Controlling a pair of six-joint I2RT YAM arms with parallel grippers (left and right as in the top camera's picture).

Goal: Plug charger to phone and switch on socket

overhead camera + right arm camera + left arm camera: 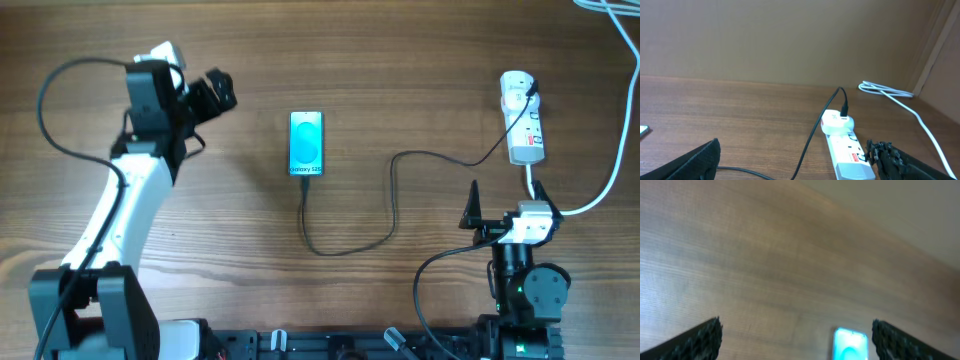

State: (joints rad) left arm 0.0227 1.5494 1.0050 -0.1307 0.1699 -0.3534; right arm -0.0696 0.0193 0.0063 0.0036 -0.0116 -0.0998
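Note:
The phone (306, 144) lies flat mid-table with its cyan screen up; it also shows in the left wrist view (851, 345). The thin black charger cable (392, 205) runs from the phone's near edge, loops toward me, and rises to a white adapter on the far end of the socket (524, 120). My left gripper (218, 92) is open and empty, raised left of the phone; its fingers (797, 340) frame bare wood and the phone. My right gripper (505, 197) is open and empty just in front of the socket (849, 156), with the cable (815, 134) beyond its fingers (795, 162).
The socket's thick white cord (600, 195) curves off its near end to the right and up along the table's right edge; it also shows in the right wrist view (900, 97). A plain wall stands behind the table.

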